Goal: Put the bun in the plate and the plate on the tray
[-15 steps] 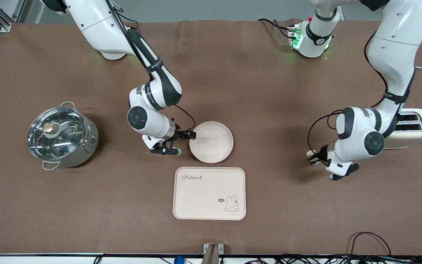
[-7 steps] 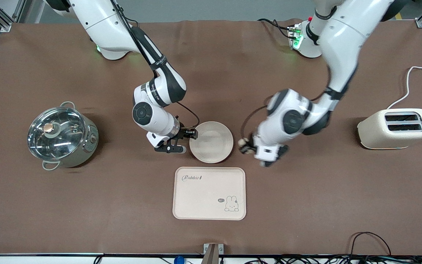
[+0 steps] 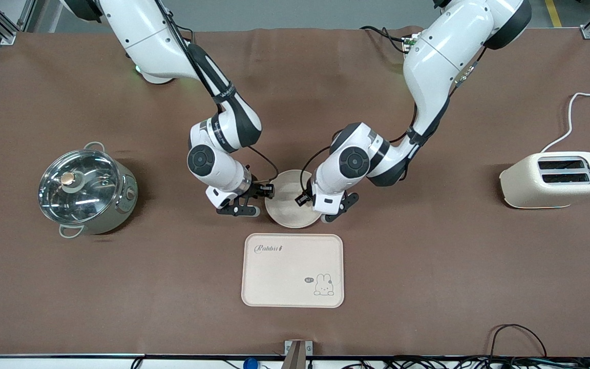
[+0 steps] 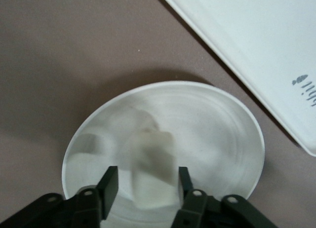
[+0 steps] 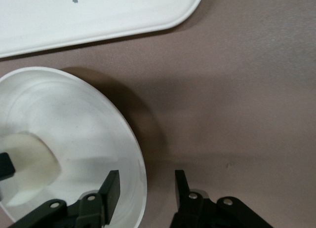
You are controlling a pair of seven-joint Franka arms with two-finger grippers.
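Observation:
The round cream plate [image 3: 287, 202] lies mid-table, just farther from the front camera than the Rabbit tray [image 3: 274, 282]. My left gripper [image 3: 309, 207] hangs low over the plate at the side toward the left arm's end, letting go of the cream bun [image 4: 150, 171], which blurs above the plate's floor [image 4: 217, 134]. The bun is hidden in the front view. My right gripper [image 3: 265, 202] is open and straddles the plate's rim [image 5: 140, 173] at the side toward the right arm's end, one finger inside, one outside. The right wrist view also shows the bun [image 5: 27, 164].
A steel pot with a glass lid [image 3: 87, 190] stands toward the right arm's end. A cream toaster [image 3: 556, 179] stands toward the left arm's end. The tray's corner shows in both the left wrist view [image 4: 256, 55] and the right wrist view [image 5: 98, 16].
My left arm swung the bun from beside the toaster across to over the plate. My right gripper stayed at the plate's rim, shifting only slightly.

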